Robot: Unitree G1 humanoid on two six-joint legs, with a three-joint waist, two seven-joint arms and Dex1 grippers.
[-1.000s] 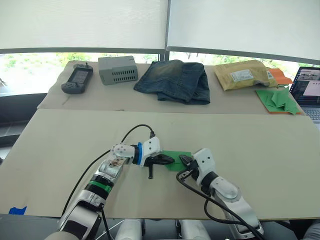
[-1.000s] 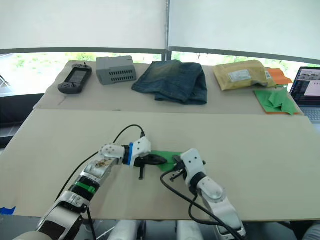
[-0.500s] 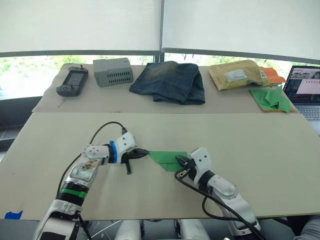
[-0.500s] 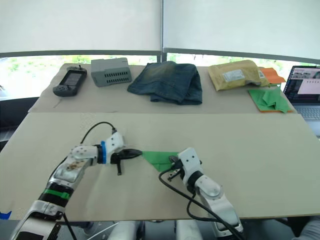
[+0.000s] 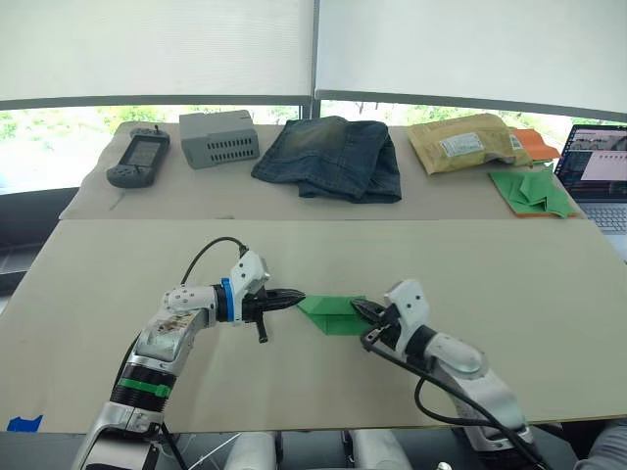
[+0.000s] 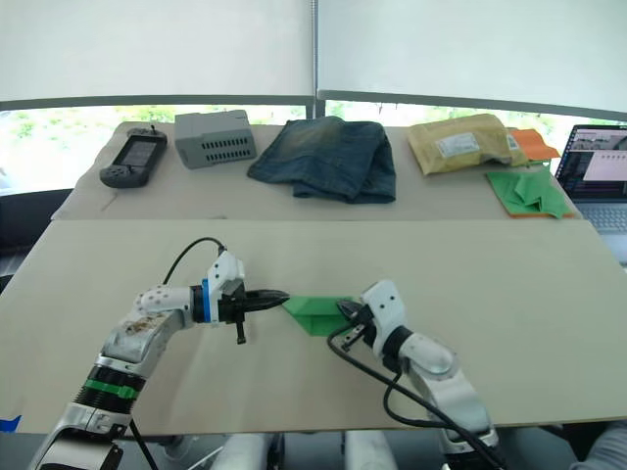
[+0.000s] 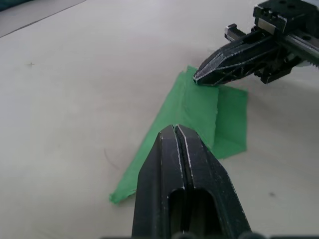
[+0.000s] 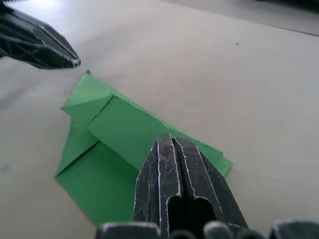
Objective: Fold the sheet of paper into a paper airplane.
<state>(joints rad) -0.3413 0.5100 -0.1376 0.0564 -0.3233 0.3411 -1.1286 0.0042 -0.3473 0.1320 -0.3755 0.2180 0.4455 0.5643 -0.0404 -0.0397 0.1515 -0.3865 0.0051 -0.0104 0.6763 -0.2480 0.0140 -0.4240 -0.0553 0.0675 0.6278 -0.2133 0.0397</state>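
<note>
Left eye view: a folded green sheet of paper [image 5: 333, 312] is seen flat on the desk [image 5: 509, 284], between two hands.
The left hand [image 5: 291, 295], fingers pressed together with nothing between them, is pointed at the paper's tip from 9 o'clock. The right hand [image 5: 364, 312], also closed and empty, is rested at the paper's edge at 3 o'clock. Jeans [image 5: 333, 158] and a green paper heap [image 5: 534, 189] are laid far off toward 12 and 2 o'clock.
</note>
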